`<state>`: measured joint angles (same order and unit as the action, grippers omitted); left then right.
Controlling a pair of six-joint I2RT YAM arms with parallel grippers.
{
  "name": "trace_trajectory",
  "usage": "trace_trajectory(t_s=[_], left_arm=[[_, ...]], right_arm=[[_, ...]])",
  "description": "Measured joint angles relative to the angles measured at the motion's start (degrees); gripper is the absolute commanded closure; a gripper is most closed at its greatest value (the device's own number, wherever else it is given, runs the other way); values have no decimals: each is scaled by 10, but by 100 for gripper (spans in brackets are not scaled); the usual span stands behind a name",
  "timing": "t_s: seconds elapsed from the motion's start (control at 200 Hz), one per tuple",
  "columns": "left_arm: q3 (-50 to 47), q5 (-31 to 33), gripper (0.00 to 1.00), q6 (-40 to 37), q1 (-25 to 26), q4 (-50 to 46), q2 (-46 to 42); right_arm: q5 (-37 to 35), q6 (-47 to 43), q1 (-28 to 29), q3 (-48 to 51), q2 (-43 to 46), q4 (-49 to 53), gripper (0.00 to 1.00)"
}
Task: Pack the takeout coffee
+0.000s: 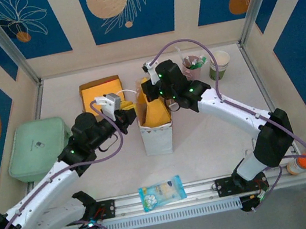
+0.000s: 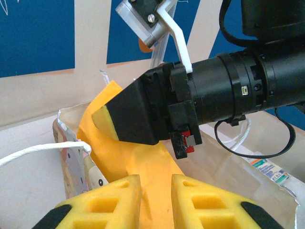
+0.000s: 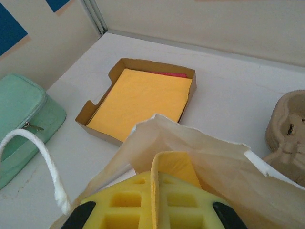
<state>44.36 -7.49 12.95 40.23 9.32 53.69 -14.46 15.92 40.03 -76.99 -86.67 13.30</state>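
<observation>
Pale tabletop (image 1: pixel 216 139), blue leaf-print panels on the walls all around, and in the middle of it stood a white paper bag (image 1: pixel 158 137) with both arms bent in over its mouth. The right gripper (image 1: pixel 148 94) was at the bag's top edge, its yellow fingers (image 3: pixel 119 200) pressed together on an orange-yellow napkin (image 3: pixel 174 167) that stood up between them and ran down into the bag. The left gripper (image 2: pixel 156 183) came in from the other side, just beside the bag's left rim, its fingers a narrow gap apart with the napkin showing through that gap. Whether they touched it, hard to say. The bag's white cord handle (image 3: pixel 47 162) looped off to the left.

And the coffee? The green-patterned cup (image 1: pixel 219 65) stood upright at the back right of the table, just beside a pink cup (image 1: pixel 192 67) stuffed with stirrers. It was well apart from both grippers, off to the right of the right one and behind that arm's forearm. The right wrist view caught a brown pulp carrier (image 3: pixel 288 129) on the table just right of the bag.

Back left sat a cardboard tray (image 1: pixel 83 91) holding a flat stack of yellow napkins (image 3: pixel 143 95). A mint-green zip case (image 1: pixel 36 147) lay at the far left, and a blue snack packet (image 1: pixel 162 192) rested on the front rail.
</observation>
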Motion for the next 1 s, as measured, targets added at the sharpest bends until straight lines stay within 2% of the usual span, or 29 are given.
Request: trace_trajectory(t_s=[0.29, 0.615, 1.001], left_arm=[[-2, 2, 76, 0, 0, -4, -4], [-3, 6, 75, 0, 1, -9, -7], [-3, 8, 75, 0, 2, -10, -19]], right_arm=[[-12, 6, 0, 1, 0, 11, 94], [-19, 15, 0, -2, 0, 36, 72], [-19, 8, 10, -53, 0, 73, 56]])
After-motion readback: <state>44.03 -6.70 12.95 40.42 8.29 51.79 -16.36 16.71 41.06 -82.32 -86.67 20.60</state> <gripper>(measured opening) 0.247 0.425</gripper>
